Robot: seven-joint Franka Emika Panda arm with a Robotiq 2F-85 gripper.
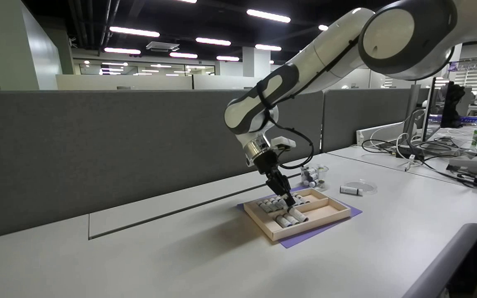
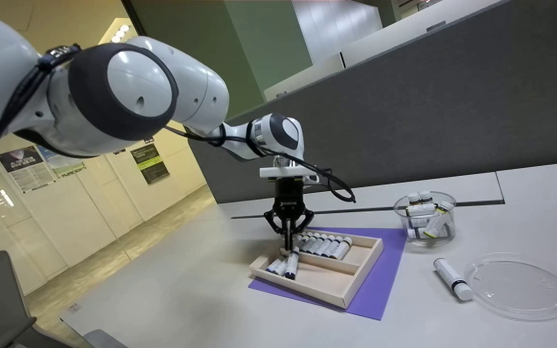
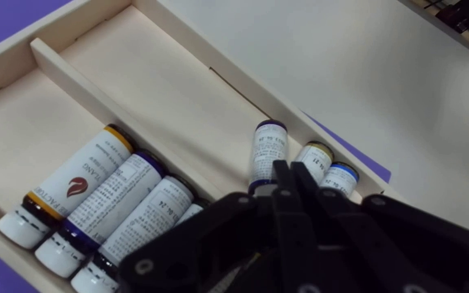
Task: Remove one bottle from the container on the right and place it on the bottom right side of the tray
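Note:
The tan wooden tray lies on purple sheet; it also shows in the wrist view. Its near row holds a few white-labelled bottles at one end. The outermost, a purple-banded bottle, lies askew to its neighbours; it also shows in an exterior view. My gripper is shut with nothing seen between its fingertips. It points down over the tray, beside that bottle's white cap. The container is a clear round tub holding several bottles, outside the wrist view.
The far row holds several bottles side by side, along a wooden divider. A loose bottle lies on the table beside a clear round lid. A grey partition stands behind the table.

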